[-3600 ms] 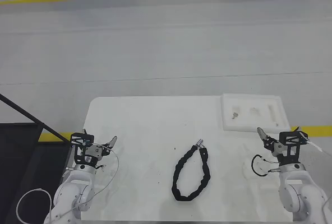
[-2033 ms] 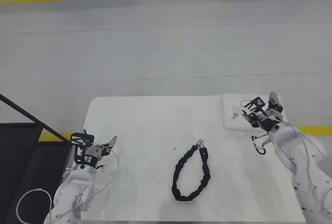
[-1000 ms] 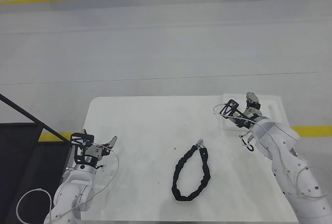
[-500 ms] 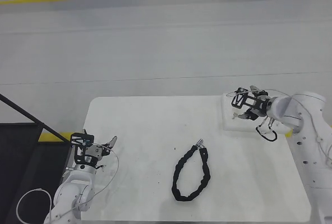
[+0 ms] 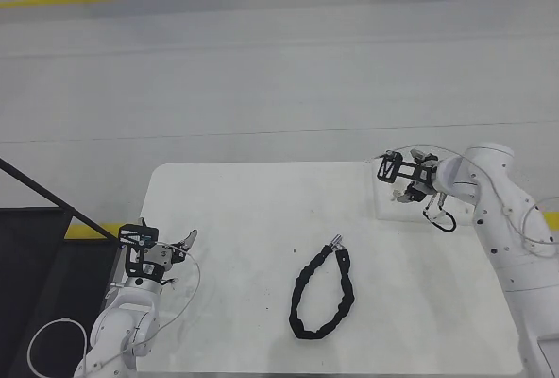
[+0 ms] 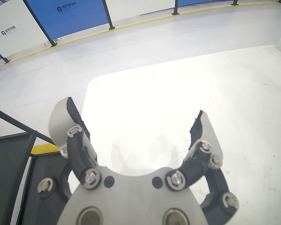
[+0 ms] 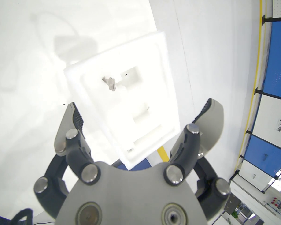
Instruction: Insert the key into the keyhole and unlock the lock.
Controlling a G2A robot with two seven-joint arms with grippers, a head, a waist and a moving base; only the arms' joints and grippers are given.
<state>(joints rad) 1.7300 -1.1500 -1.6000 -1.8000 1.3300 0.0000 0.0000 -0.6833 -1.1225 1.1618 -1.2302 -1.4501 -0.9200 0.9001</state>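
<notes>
Since 3.6 s ago the right arm has swung from the table's (image 5: 232,217) near right corner to the far right corner, and in the last 0.5 s it has edged a little to the left; its right pincer (image 5: 393,181) now hangs over the white foam tray (image 7: 164,76), released, both fingers spread wide with nothing between them. The left pincer (image 5: 169,236) has not moved, sitting at the table's left edge, likewise released and holding nothing. The black chain lock (image 5: 319,293) lies unchanged in a loop at the table's middle, its metal lock end pointing toward the far right, well apart from both pincers. The key (image 7: 111,83) lies in a recess of the foam tray, ahead of the right pincer's fingers and untouched. From the top, the arm covers much of the tray but the key can still be made out there. The tray is so bright that its recesses are hard to tell apart, and the keyhole is too small to see
</notes>
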